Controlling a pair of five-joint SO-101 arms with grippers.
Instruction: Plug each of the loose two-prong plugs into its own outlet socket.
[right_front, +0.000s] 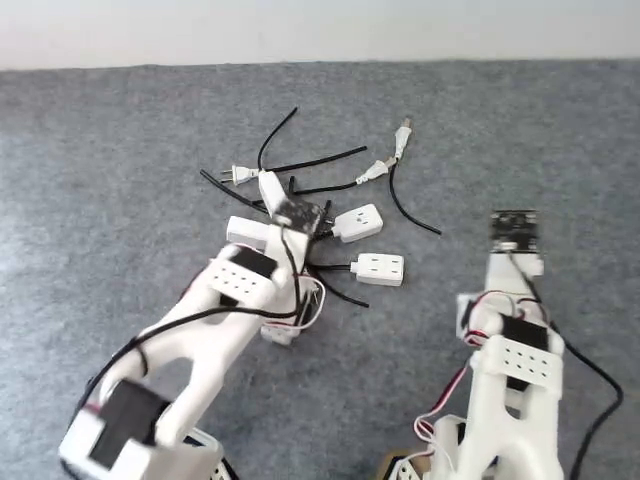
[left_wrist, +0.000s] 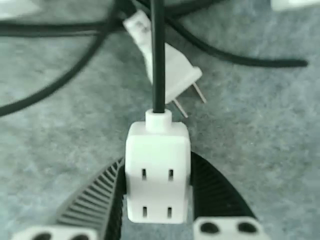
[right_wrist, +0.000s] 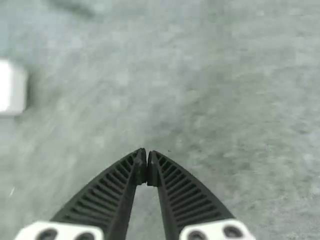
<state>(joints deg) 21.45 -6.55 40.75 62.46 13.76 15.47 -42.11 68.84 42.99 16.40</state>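
Observation:
My left gripper (left_wrist: 157, 167) is shut on a white outlet socket (left_wrist: 158, 145) with a black cord, one finger on each side. Just beyond it a loose white two-prong plug (left_wrist: 172, 75) lies on the carpet, prongs pointing back toward the gripper. From above, the left arm sits in the tangle of cords, with the held socket (right_front: 270, 188) at its tip. Two more white outlet sockets (right_front: 357, 222) (right_front: 380, 267) lie beside it. Loose plugs (right_front: 236, 175) (right_front: 375, 172) (right_front: 403, 130) lie farther back. My right gripper (right_wrist: 146, 154) is shut and empty over bare carpet.
Black cords (right_front: 320, 160) cross each other around the sockets. Grey carpet (right_front: 120, 180) covers the table, with open room left and right of the tangle. A white block (right_wrist: 10, 87) shows at the edge of the right wrist view. A pale wall (right_front: 320, 30) runs along the back.

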